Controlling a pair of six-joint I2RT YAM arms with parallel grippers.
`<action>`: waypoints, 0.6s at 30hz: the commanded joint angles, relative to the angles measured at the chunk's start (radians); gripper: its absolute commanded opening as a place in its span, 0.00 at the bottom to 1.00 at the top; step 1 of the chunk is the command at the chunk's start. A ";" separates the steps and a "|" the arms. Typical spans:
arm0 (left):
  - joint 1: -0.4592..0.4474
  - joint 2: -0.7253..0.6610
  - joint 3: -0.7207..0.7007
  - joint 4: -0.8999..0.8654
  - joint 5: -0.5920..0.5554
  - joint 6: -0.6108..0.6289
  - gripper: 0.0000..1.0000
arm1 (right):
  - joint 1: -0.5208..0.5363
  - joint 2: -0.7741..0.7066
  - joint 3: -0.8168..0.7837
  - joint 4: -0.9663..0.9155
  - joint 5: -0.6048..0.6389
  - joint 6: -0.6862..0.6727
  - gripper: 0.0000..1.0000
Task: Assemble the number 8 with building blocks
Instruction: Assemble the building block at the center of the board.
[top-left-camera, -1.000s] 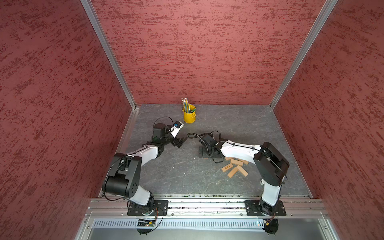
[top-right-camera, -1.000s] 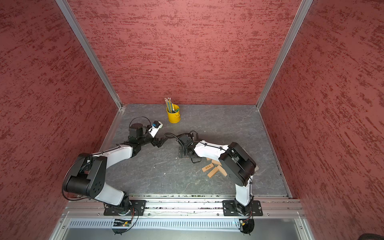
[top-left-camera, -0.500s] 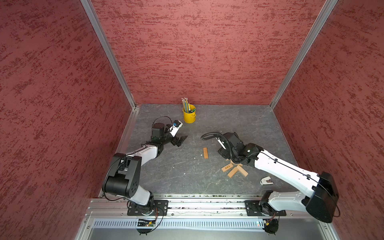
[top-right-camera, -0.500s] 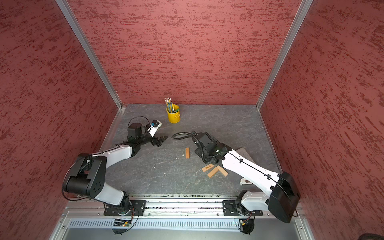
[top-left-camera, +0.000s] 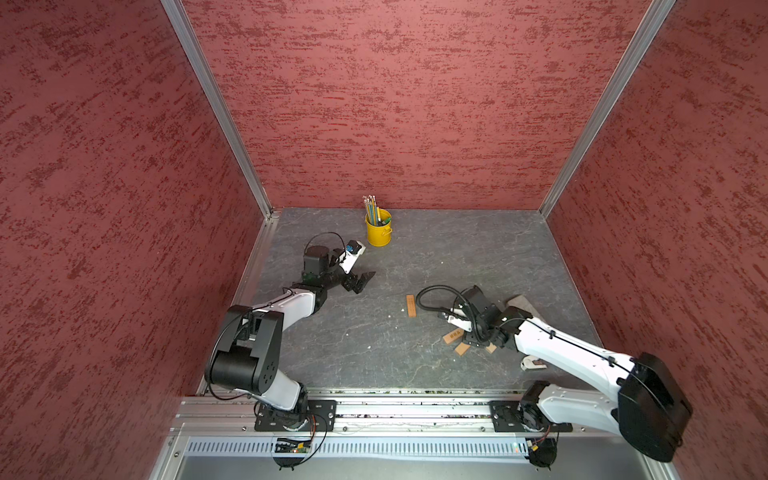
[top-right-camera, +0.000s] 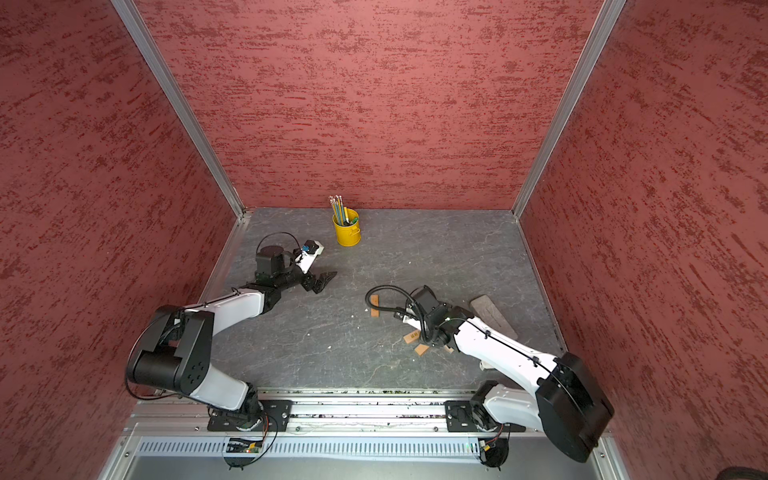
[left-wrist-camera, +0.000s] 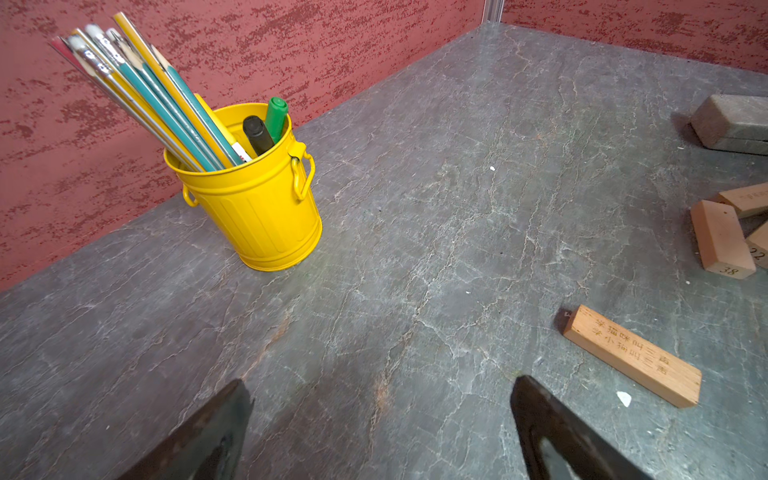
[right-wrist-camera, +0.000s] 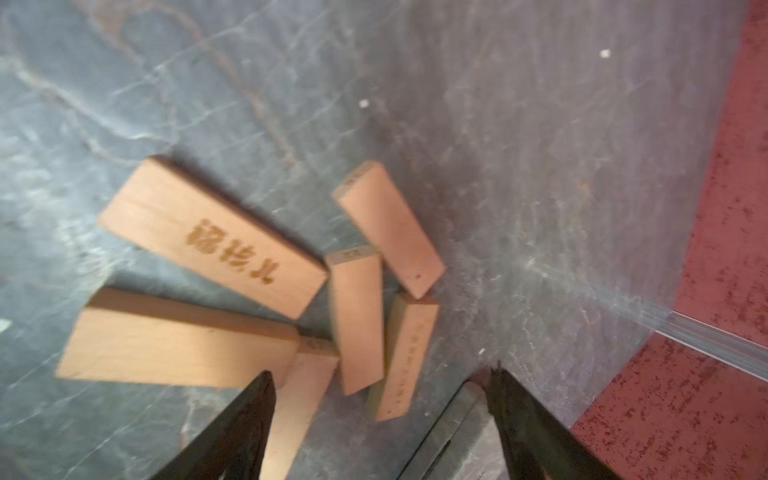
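In both top views the right gripper (top-left-camera: 476, 338) (top-right-camera: 434, 340) now hangs over the heap of light-tan rectangular wooden bars (top-left-camera: 454, 336) near the right edge of the grey veined tabletop (top-left-camera: 457, 257). A second earlier it was down at the middle of the tabletop. There a single tan wooden bar (top-left-camera: 410, 305) now lies flat and alone, its length running front to back. That single bar was already uncovered half a second ago, with the arm partway back.

The right wrist view is somewhat blurred. It shows six bars fanned out and touching, with the black fingers (right-wrist-camera: 245, 419) standing apart above them and gripping nothing. A flat grey slab (right-wrist-camera: 449, 424) lies near the heap.

The left gripper (left-wrist-camera: 380, 384) is spread wide and empty in the back left part of the tabletop, where it was a second earlier. A yellow metal bucket of pencils (left-wrist-camera: 266, 208) stands by the back edge, unmoved.
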 joint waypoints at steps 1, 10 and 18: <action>0.002 -0.013 0.005 0.006 0.010 -0.006 1.00 | -0.085 -0.009 0.018 0.181 -0.110 -0.122 0.84; 0.003 0.001 0.005 0.018 0.012 -0.009 1.00 | -0.203 0.179 0.128 0.151 -0.282 -0.249 0.84; 0.016 0.004 -0.001 0.042 0.009 -0.018 0.99 | -0.234 0.253 0.128 0.051 -0.240 -0.365 0.82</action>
